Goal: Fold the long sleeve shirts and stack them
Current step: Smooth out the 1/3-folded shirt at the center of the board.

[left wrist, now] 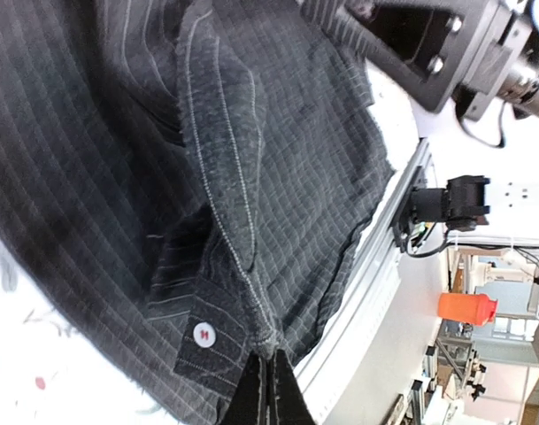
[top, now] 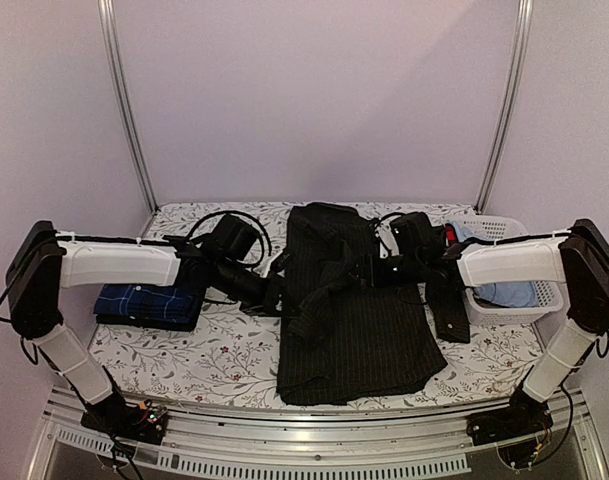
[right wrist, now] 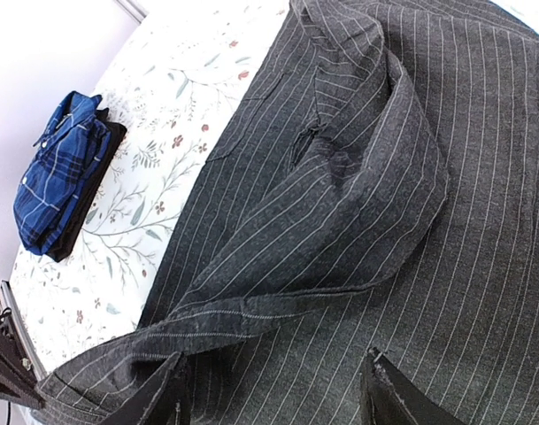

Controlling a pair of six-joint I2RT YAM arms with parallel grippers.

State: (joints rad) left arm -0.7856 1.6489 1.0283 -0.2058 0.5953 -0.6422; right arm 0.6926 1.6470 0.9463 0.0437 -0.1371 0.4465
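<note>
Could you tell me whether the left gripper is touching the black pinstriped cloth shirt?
Touching. The left wrist view shows the left gripper shut on a stitched edge of the black pinstriped cloth shirt, and the fabric runs straight into its closed fingertips.

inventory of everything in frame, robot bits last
black shirt: 1, black pinstripe, spread mid-table
blue shirt: 1, navy check, folded, left side
dark piece: 1, black, folded under blue shirt
basket: 1, white, right edge
cloth: 1, light blue, in basket
table: 1, white floral cover
left gripper: 1, black, shut on black shirt
right gripper: 1, black, open over black shirt
</note>
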